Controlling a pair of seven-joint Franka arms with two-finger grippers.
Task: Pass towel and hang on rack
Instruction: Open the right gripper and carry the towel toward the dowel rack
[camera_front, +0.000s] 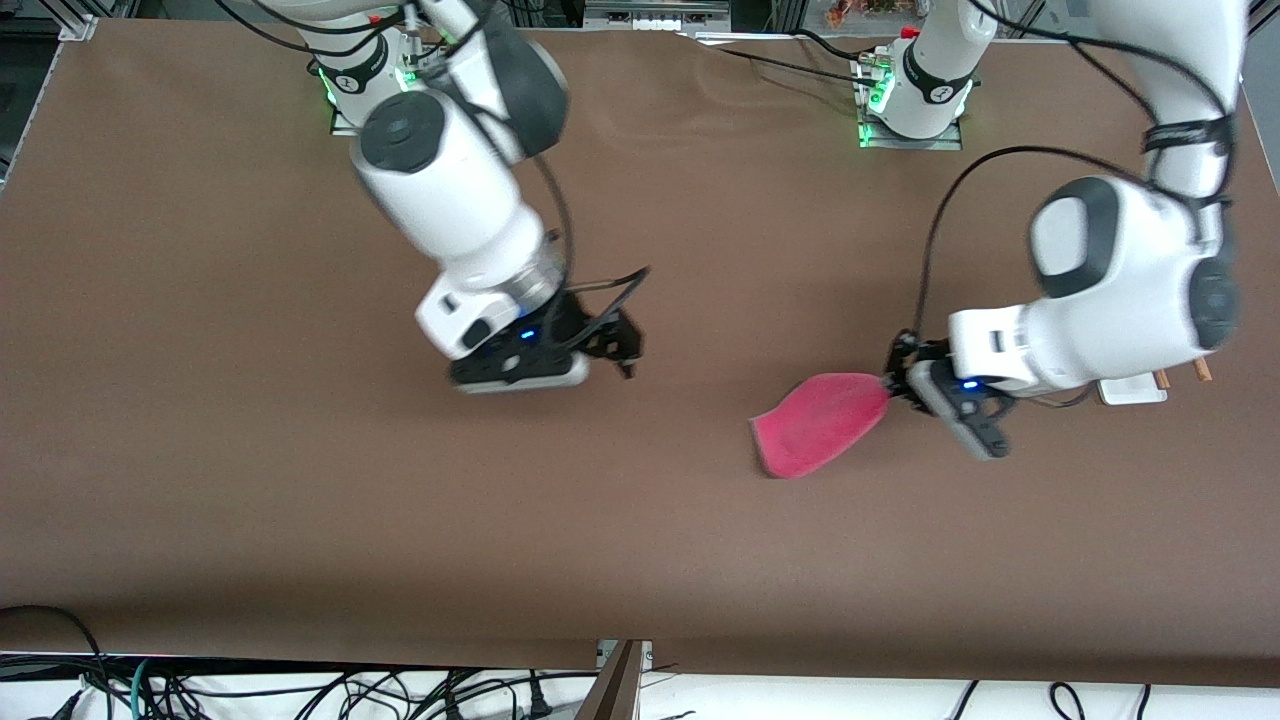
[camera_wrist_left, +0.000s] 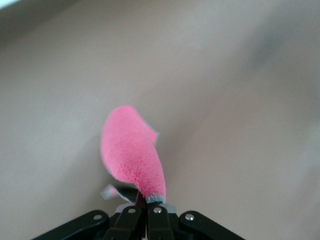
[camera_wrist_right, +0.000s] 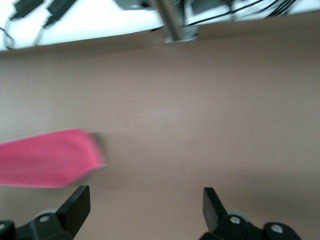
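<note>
Pink-red fuzzy microfibre towel (camera_front: 822, 422) hangs from the left gripper (camera_front: 893, 384), whose fingers (camera_wrist_left: 152, 220) are pinched closed on its corner over the brown table (camera_front: 250, 480). Over the middle, the right gripper (camera_front: 622, 350) hovers, fingers (camera_wrist_right: 75, 207) spread wide with nothing between them.
</note>
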